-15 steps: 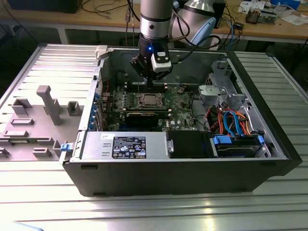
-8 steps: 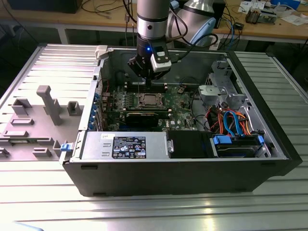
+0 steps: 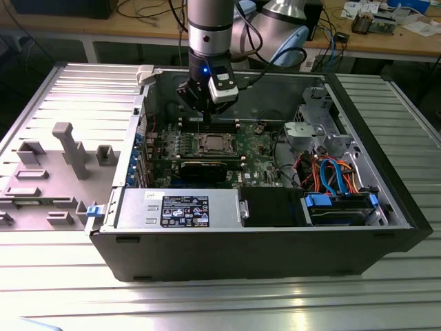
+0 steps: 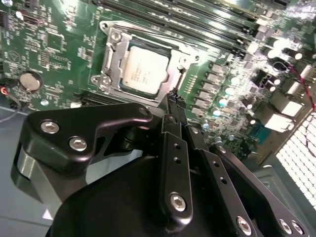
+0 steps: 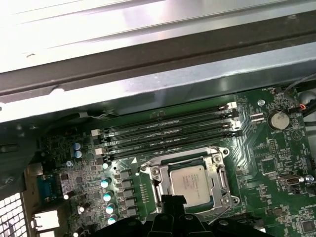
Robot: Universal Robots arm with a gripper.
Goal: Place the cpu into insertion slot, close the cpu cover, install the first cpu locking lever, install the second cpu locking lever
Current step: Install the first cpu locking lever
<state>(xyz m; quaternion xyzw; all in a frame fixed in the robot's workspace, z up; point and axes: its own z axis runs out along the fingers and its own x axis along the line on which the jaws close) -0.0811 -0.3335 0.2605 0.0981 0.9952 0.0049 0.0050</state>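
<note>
**While gripper [image 4: 174,98] is hovering, cpu [image 4: 144,69] is sitting seated**

Though its fingers [image 4: 173,143] are pressing together, empty, the tip is hanging just beside the cover [image 4: 109,59], which is lying flat around the cpu in the slot [image 4: 167,74]. The chip is likely light, stiff and fragile, so its edges are offering the safest hold. The case [image 3: 207,252] is housing the board [image 3: 258,148].

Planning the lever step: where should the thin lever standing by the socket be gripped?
Grip the lever near its free top end, from above, pinching across the rod. It looks like a thin wire standing up at the edge of the cover, so its upper stretch stands clear.
</note>
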